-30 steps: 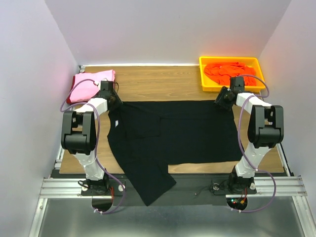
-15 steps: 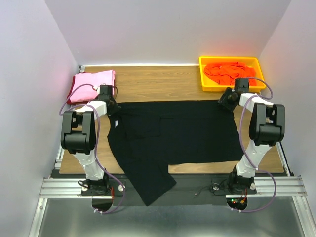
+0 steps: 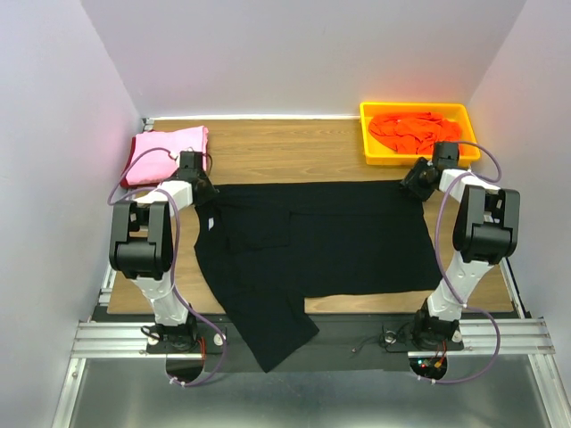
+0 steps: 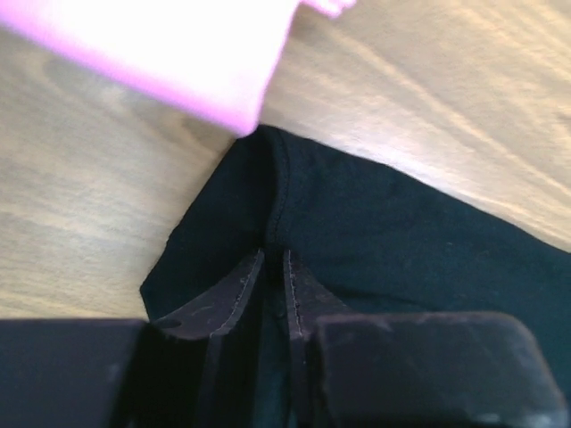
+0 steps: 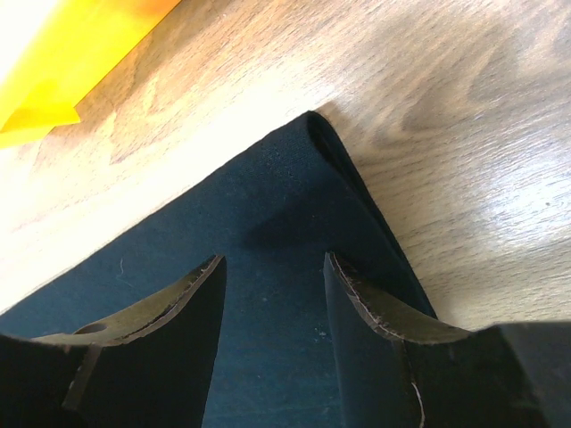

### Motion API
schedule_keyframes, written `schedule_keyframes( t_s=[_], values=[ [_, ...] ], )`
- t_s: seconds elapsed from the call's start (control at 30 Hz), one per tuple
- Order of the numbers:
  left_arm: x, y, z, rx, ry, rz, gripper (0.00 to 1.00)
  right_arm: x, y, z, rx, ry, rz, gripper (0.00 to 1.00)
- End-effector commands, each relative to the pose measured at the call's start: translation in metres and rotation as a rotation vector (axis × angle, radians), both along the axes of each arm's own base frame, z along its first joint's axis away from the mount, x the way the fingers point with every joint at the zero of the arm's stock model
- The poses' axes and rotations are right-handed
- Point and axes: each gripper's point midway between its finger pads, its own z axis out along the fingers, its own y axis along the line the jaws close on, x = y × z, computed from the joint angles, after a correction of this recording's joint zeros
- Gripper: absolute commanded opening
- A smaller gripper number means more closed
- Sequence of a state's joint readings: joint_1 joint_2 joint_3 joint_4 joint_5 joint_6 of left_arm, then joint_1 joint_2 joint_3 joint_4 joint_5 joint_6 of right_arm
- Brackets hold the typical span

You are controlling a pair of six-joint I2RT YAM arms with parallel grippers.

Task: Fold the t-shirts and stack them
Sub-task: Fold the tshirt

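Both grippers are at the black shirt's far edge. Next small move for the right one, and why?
Probably close the right gripper on the black t-shirt. Its jaws stand open astride the folded far corner, with cloth flat between them. The left gripper already has its jaws nearly together over the cloth at its end.

Count: 1 black t-shirt [image 3: 339, 236], 1 pink t-shirt [image 3: 168, 150], 1 heap of orange t-shirts [image 3: 412, 130] (number within unclear), 1 yellow tray [image 3: 375, 153], 1 counter [image 3: 285, 152], 2 arms (left arm [image 3: 143, 236], right arm [image 3: 482, 227]), 2 claws (left claw [image 4: 274, 259], right claw [image 5: 272, 263]).
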State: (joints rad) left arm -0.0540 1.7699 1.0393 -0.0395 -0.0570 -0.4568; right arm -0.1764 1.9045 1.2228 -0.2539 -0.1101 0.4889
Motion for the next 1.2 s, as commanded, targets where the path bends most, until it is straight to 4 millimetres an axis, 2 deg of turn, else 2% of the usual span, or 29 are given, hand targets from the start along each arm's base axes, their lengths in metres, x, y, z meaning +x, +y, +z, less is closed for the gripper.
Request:
schedule_keyframes(
  t_s=[0.0,0.03,0.07,0.17,0.2,0.23,0.27,0.3,0.33,0.37,0.43,0.47,0.5,0.53,0.57,0.67,0.77,0.83,0.9,1.0,1.03,1.17],
  values=[
    [0.032,-0.014,0.028,-0.010,-0.093,-0.050,0.31,0.014,-0.015,0.030,-0.060,-0.074,0.006,0.54],
    [0.034,-0.016,0.028,-0.010,-0.093,-0.054,0.34,0.014,-0.014,0.031,-0.060,-0.078,0.010,0.54],
    [0.037,-0.019,0.032,-0.007,-0.097,-0.062,0.43,0.014,-0.012,0.039,-0.060,-0.095,0.020,0.54],
    [0.035,-0.018,0.049,0.017,-0.119,-0.051,0.54,0.013,-0.002,0.052,-0.017,-0.128,0.057,0.54],
    [0.032,-0.018,0.064,0.025,-0.145,-0.046,0.61,0.011,0.002,0.063,-0.006,-0.150,0.063,0.54],
    [0.028,-0.015,0.071,0.032,-0.154,-0.037,0.65,0.008,0.004,0.068,0.001,-0.159,0.067,0.54],
    [0.021,-0.011,0.073,0.047,-0.152,-0.021,0.67,0.003,0.006,0.071,0.007,-0.162,0.066,0.54],
    [0.013,-0.008,0.088,0.050,-0.175,-0.009,0.69,-0.008,0.008,0.065,0.015,-0.138,0.058,0.55],
    [0.006,-0.006,0.094,0.054,-0.184,-0.001,0.70,-0.015,0.007,0.068,0.009,-0.138,0.052,0.55],
    [-0.011,-0.002,0.101,0.062,-0.189,0.011,0.70,-0.028,0.007,0.070,-0.002,-0.125,0.041,0.55],
    [-0.028,-0.005,0.106,0.070,-0.192,0.010,0.71,-0.041,0.009,0.073,-0.007,-0.110,0.048,0.55],
    [-0.045,-0.005,0.095,0.080,-0.158,0.014,0.71,-0.048,0.012,0.080,-0.007,-0.116,0.065,0.55],
    [-0.054,-0.010,0.105,0.071,-0.187,0.004,0.70,-0.062,0.015,0.071,0.001,-0.071,0.071,0.55],
    [-0.067,-0.020,0.095,0.064,-0.162,-0.026,0.70,-0.069,0.019,0.068,0.008,-0.055,0.078,0.55],
    [-0.077,-0.025,0.096,0.049,-0.160,-0.033,0.70,-0.078,0.022,0.068,0.010,-0.039,0.088,0.55],
    [-0.096,-0.045,0.079,0.028,-0.120,-0.080,0.68,-0.095,0.028,0.057,0.008,0.007,0.101,0.55],
    [-0.100,-0.055,0.066,0.016,-0.094,-0.104,0.67,-0.100,0.028,0.053,-0.006,0.027,0.094,0.55],
    [-0.096,-0.057,0.055,0.019,-0.073,-0.111,0.67,-0.095,0.026,0.052,-0.018,0.031,0.090,0.55],
    [-0.089,-0.057,0.049,0.032,-0.065,-0.114,0.67,-0.082,0.026,0.062,-0.022,0.004,0.092,0.54],
    [-0.081,-0.061,0.039,0.033,-0.052,-0.121,0.67,-0.068,0.025,0.056,-0.054,0.015,0.079,0.54],
    [-0.080,-0.062,0.036,0.031,-0.045,-0.127,0.67,-0.066,0.020,0.045,-0.069,0.039,0.063,0.53],
    [-0.074,-0.066,0.017,0.036,-0.014,-0.154,0.65,-0.055,0.013,0.024,-0.077,0.073,0.001,0.49]
  ],
)
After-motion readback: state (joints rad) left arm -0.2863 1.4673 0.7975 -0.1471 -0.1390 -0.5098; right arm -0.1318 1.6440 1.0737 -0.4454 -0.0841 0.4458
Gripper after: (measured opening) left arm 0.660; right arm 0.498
